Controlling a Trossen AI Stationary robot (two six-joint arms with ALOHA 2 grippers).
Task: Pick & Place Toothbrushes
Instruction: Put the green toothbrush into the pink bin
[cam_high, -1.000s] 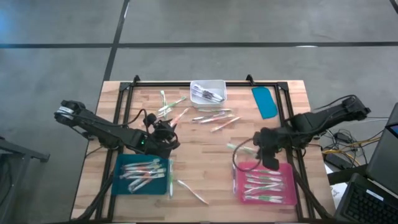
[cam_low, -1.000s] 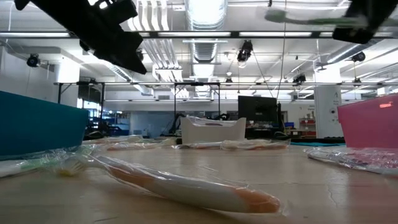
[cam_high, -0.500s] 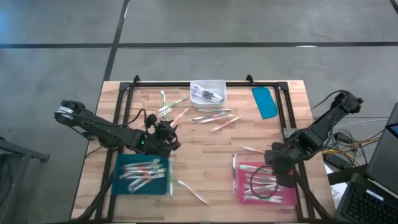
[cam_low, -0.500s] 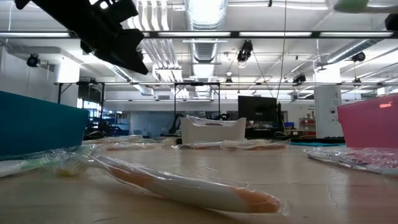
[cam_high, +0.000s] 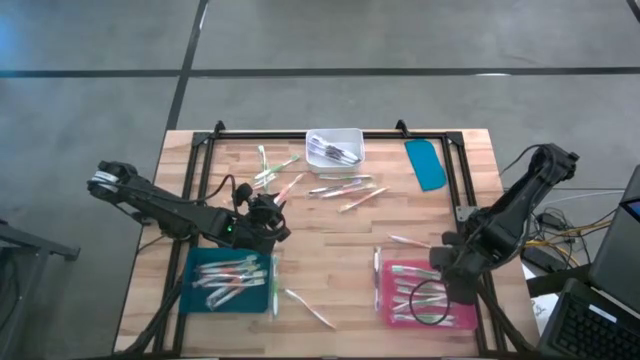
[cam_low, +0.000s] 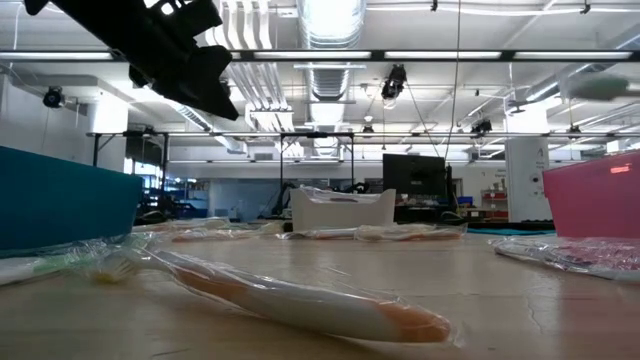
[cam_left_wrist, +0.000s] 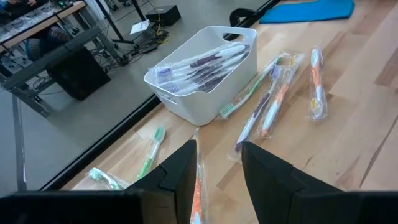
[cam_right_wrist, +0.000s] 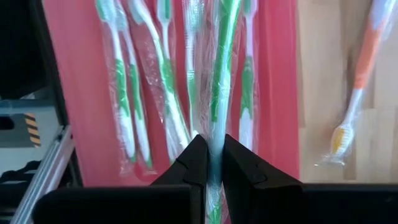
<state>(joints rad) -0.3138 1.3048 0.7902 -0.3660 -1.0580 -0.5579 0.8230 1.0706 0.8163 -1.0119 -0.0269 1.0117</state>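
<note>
From my end the right gripper (cam_right_wrist: 210, 163) hangs over the pink tray (cam_high: 460, 300), fingers clamped on a green wrapped toothbrush (cam_right_wrist: 224, 62), with more green ones lying in the tray below. My left gripper (cam_left_wrist: 214, 180) sits near the teal tray (cam_high: 195, 300), fingers partly apart with nothing between them; a wrapped orange toothbrush (cam_left_wrist: 199, 186) lies on the table beyond. Loose toothbrushes (cam_high: 345, 190) lie mid-table by the white bin (cam_high: 335, 135).

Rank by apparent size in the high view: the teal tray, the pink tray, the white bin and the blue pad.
1-2. Flat teal rectangular tray and flat pink rectangular tray: alike; the right arm covers part of the pink one.
3. Small white rectangular bin.
4. Flat blue pad, only slightly smaller.
</note>
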